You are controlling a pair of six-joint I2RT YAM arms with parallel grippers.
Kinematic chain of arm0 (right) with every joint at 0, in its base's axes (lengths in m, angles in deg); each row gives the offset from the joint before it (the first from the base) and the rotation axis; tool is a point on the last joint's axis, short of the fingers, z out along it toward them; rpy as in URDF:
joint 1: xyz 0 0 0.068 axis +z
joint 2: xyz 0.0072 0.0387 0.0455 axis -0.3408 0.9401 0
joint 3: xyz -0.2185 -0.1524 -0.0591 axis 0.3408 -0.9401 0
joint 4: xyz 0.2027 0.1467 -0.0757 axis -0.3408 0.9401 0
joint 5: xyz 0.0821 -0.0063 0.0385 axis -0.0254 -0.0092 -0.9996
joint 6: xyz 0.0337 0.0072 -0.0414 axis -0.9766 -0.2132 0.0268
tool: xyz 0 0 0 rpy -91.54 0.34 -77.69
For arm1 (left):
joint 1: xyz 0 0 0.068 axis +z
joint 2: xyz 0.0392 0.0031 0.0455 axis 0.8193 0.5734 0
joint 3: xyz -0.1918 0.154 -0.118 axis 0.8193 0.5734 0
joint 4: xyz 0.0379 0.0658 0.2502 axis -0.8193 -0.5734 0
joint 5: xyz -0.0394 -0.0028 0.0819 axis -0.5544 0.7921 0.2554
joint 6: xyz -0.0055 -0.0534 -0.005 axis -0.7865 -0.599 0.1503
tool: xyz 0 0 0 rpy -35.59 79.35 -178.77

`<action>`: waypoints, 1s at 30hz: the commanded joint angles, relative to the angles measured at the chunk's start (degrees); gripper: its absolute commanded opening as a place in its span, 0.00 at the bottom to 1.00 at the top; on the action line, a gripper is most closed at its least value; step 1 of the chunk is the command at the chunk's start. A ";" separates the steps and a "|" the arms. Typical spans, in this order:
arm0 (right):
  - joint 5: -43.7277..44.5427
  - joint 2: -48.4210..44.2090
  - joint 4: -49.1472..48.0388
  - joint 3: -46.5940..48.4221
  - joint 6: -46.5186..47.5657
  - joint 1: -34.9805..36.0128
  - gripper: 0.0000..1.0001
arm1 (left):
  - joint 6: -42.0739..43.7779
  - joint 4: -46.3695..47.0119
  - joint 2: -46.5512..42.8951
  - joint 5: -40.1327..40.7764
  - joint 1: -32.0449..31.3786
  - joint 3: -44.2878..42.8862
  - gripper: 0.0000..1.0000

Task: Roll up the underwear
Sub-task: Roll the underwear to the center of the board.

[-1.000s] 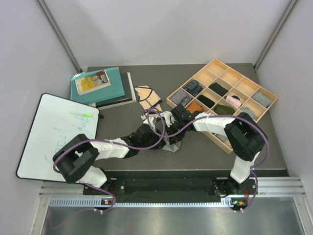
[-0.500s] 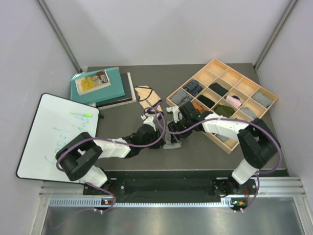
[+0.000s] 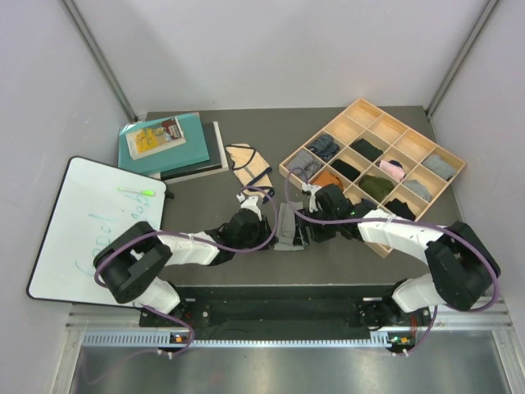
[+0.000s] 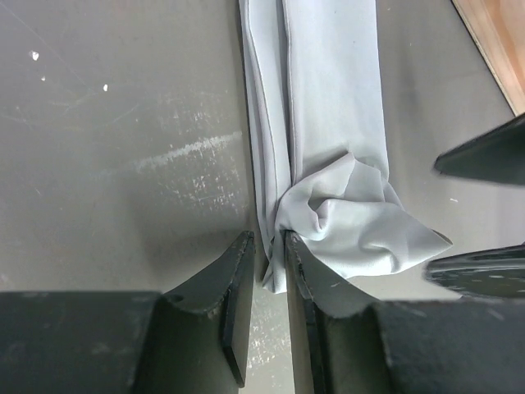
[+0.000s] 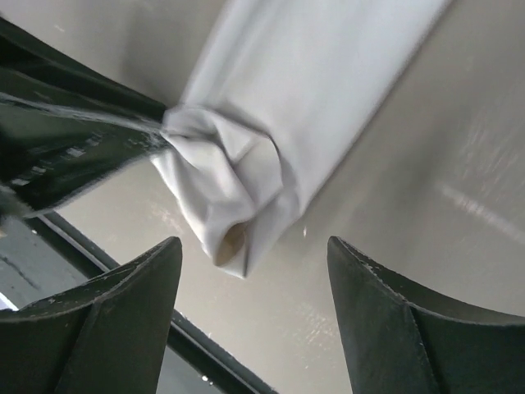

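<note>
The light-grey underwear (image 3: 287, 226) lies folded into a narrow strip (image 4: 328, 98) in the middle of the table, its near end bunched into a loose curl (image 5: 230, 176). My left gripper (image 3: 269, 223) sits at the strip's left side, its jaws (image 4: 269, 242) nearly together and pinching the edge of the bunched end. To the strip's right, my right gripper (image 3: 305, 228) stands wide open (image 5: 254, 246) just short of the curled end, touching nothing. The beige underwear with navy edging (image 3: 248, 162) lies flat further back.
A wooden compartment tray (image 3: 289, 170) holding rolled socks and cloths fills the back right. A stack of books (image 3: 168, 144) sits at the back left, a whiteboard (image 3: 94, 222) overhanging the table's left side. The near table edge is close to the grippers.
My right gripper has let go of the grey underwear, opened wide and drawn back to the right. The left gripper has narrowed onto the cloth's edge. The cloth now lies straighter.
</note>
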 commanded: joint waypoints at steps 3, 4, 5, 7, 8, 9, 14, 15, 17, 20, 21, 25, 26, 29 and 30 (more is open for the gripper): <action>0.24 -0.49 -7.51 -4.24 -7.09 -0.33 0.68 | -0.32 1.02 -0.89 -0.16 -0.09 0.39 0.27; 0.33 -0.23 -7.51 -4.33 -7.17 -0.42 0.67 | -0.32 0.93 -0.98 -0.16 0.00 0.39 0.27; 0.59 0.12 -7.60 -4.33 -7.18 -0.33 0.66 | -0.23 0.93 -0.98 -0.16 -0.09 0.39 0.27; 1.03 1.27 -8.12 -4.42 -7.26 -0.33 0.62 | -0.32 1.02 -1.24 -0.25 0.00 0.47 0.27; 1.91 1.71 -8.04 -4.33 -7.35 -0.42 0.60 | -0.32 1.28 -1.33 -0.25 0.00 0.65 0.27; 2.18 2.75 -7.95 -4.16 -7.35 -0.33 0.56 | -0.32 1.37 -1.51 -0.25 -0.09 0.74 0.27; 3.05 5.66 -7.34 -3.63 -7.44 -0.42 0.45 | -0.14 1.37 -2.04 -0.33 0.00 0.91 0.29; 3.23 5.93 -6.98 -3.37 -7.35 -0.33 0.40 | -0.14 1.37 -2.21 -0.25 -0.09 1.00 0.29; 3.50 6.19 -6.72 -3.63 -7.44 -0.33 0.36 | -0.23 1.28 -2.48 -0.25 -0.09 1.09 0.32; 4.37 6.45 -5.84 -3.54 -7.35 -0.33 0.22 | -0.41 1.45 -3.09 -0.16 -0.09 1.35 0.39; 4.29 6.46 -5.75 -3.46 -7.09 -0.33 0.19 | -0.58 1.63 -3.53 -0.25 -0.09 1.53 0.41; 4.81 6.46 -5.40 -3.63 -7.09 -0.33 0.11 | -0.85 2.60 -3.36 -0.51 -0.09 1.79 0.51; 4.90 6.46 -5.31 -3.63 -7.00 -0.33 0.11 | -0.93 2.95 -3.18 -0.60 -0.09 1.79 0.52; 4.82 6.63 -5.49 -3.72 -7.00 -0.33 0.11 | -0.93 3.91 -2.04 -0.77 -0.09 1.88 0.52; 4.73 6.72 -5.49 -3.72 -7.09 -0.33 0.11 | -1.11 4.26 -1.52 -0.86 -0.09 2.05 0.52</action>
